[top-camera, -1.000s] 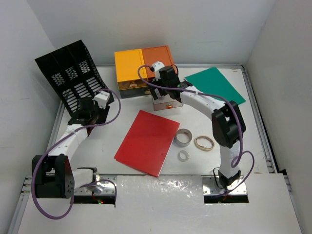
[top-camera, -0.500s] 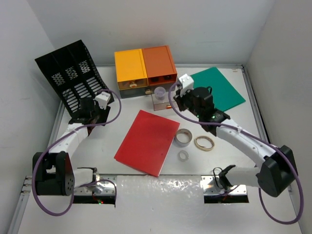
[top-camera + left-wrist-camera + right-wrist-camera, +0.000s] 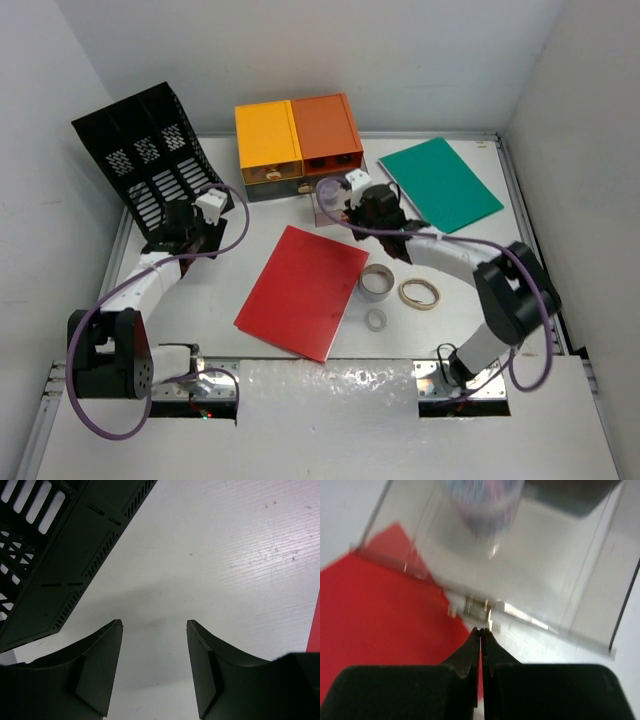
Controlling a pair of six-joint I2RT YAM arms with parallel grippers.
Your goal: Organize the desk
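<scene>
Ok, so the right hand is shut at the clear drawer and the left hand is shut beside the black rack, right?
No: the left hand is open beside the black rack, its fingers apart above the desk; the left wrist view shows it. The right hand is shut at the clear drawer.

Right gripper (image 3: 481,631) is closing up: fingers wide apart a second ago, now pressed tip to tip. Right arm (image 3: 450,255) is swinging back toward the clear drawer (image 3: 330,212) after veering off to its right. It is now coming in low, tips just short of the drawer's front wall. Elbow is rising back toward upright, farther right of the drawer.
</scene>
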